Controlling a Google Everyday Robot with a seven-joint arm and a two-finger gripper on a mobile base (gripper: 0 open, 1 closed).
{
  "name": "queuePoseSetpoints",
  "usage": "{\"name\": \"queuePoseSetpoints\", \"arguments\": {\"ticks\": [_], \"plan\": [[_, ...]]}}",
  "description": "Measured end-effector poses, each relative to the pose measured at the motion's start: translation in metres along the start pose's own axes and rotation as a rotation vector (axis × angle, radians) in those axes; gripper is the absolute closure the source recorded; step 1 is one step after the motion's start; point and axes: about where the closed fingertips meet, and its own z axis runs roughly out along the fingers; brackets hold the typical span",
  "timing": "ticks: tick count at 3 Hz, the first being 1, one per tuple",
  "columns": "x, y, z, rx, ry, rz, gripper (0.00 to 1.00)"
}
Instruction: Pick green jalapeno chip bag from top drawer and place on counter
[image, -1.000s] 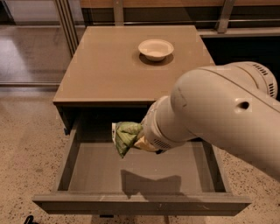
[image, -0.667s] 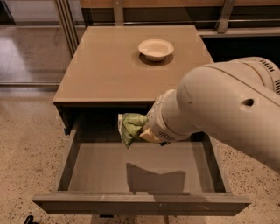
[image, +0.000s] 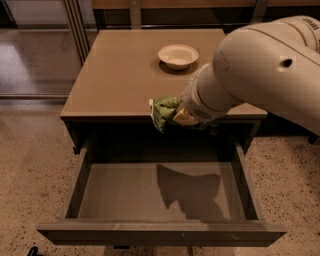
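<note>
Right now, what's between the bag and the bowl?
Only bare counter, in the camera view; the gripper holds the green jalapeno chip bag at its front edge.

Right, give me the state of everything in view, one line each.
top drawer: pulled open.
green jalapeno chip bag: held above the drawer's back, at the counter front edge.
gripper: shut on the bag, by the counter's front edge.
white bowl: upright on the counter.

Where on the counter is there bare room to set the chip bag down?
The counter is bare left of the white bowl, out to its left edge. Crowded: the bowl at the back, and the front edge, where the end effector holds the green jalapeno chip bag.
</note>
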Motion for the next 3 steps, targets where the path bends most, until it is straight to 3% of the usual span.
{"name": "queuePoseSetpoints", "arguments": {"ticks": [1, 3], "plan": [[-0.003, -0.037, 0.004, 0.038, 0.006, -0.004, 1.0], [0.014, -0.095, 0.027, 0.114, 0.073, 0.055, 1.0]]}}
